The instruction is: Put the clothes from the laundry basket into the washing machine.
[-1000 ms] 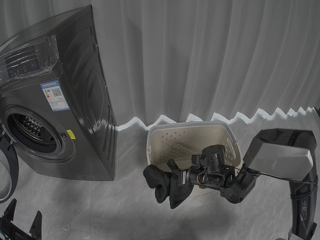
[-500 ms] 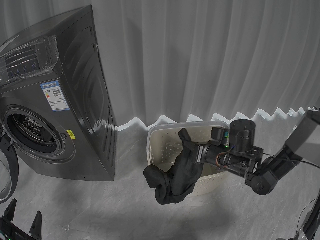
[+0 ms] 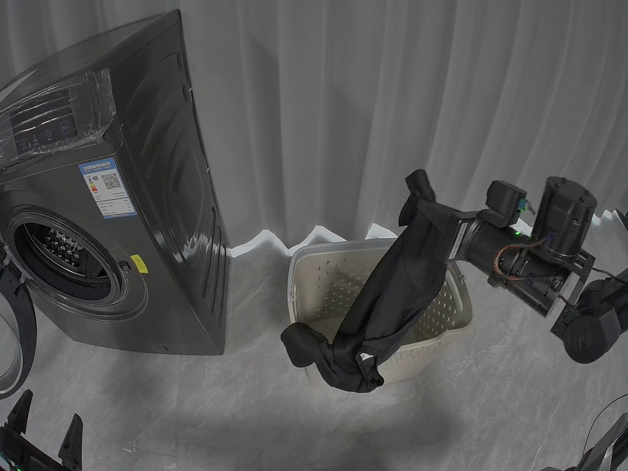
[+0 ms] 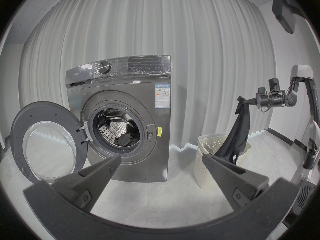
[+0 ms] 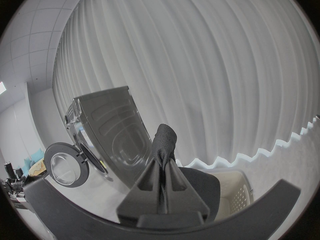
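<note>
My right gripper (image 3: 424, 209) is shut on a black garment (image 3: 392, 289), holding its top end high above the white laundry basket (image 3: 451, 309). The cloth hangs down in a long drape, and its lower end still lies over the basket's front rim. In the right wrist view the fingers (image 5: 176, 180) pinch a fold of the black garment (image 5: 164, 144). The grey washing machine (image 3: 131, 184) stands at the left with its door (image 4: 46, 140) swung open; dark clothes (image 4: 125, 139) lie in the drum. My left gripper (image 3: 46, 430) hangs low at the left, open and empty.
A white curtain (image 3: 392, 99) runs along the whole back. Pale tiled floor (image 3: 196, 413) lies between the machine and the basket. The open door (image 3: 13, 335) juts out at the far left, near my left gripper.
My right gripper has risen and moved right, from down in the basket to well above it, pulling the black garment up and stretching it out. The left arm stayed still.
</note>
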Motion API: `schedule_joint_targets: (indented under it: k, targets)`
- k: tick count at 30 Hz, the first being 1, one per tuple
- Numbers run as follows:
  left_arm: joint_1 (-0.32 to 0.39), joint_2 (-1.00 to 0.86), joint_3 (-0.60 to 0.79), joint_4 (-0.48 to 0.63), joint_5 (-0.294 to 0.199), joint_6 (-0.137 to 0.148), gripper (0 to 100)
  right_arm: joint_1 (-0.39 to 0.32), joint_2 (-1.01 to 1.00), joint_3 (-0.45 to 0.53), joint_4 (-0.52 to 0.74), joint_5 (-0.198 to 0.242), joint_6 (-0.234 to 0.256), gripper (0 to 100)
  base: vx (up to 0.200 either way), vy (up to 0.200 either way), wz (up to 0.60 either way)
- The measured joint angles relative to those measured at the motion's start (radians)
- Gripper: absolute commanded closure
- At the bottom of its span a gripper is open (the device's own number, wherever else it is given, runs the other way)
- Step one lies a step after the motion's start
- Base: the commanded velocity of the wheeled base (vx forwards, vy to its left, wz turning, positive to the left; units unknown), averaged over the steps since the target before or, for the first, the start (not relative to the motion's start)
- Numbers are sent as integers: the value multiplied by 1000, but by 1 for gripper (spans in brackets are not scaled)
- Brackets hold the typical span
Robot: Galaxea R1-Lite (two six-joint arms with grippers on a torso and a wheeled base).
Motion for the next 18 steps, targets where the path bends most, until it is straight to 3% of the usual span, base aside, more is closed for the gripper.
schedule_joint_targets:
  k: [7, 13, 18]
  targets:
    - [0, 0, 0, 0, 0, 4, 0, -23, -88, 54, -66, -3, -16, 100, 0, 0, 0]
    - [0, 0, 0, 0, 0, 5, 0, -23, -110, 110, -137, 5, -22, 100, -200, 0, 0]
    - [0, 0, 0, 0, 2, -4, 0, -18, -118, 120, -141, 8, -24, 100, 0, 0, 0]
